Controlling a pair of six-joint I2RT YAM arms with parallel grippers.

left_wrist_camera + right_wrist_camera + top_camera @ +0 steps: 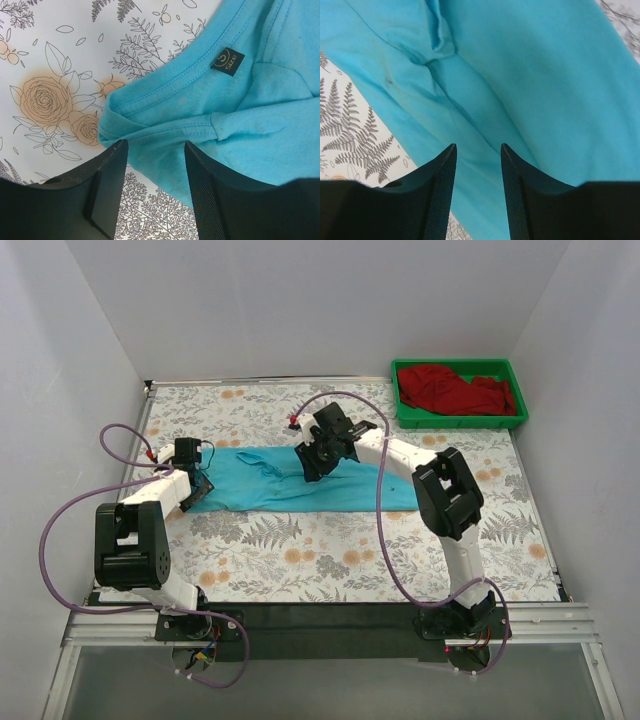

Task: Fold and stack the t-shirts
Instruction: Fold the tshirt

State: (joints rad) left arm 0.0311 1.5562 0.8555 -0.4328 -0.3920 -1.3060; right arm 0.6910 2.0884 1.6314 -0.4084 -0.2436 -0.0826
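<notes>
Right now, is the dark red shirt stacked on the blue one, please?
No, the dark red shirt sits bunched inside the green tray, well apart from the blue shirt.

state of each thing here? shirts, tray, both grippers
turquoise t-shirt: lying flat as a long narrow strip, not stacked
dark red t-shirt: crumpled, unfolded, inside the tray
green tray: upright, holding the red shirt
left gripper: open, at the shirt's collar edge
right gripper: open, over the shirt's middle
</notes>
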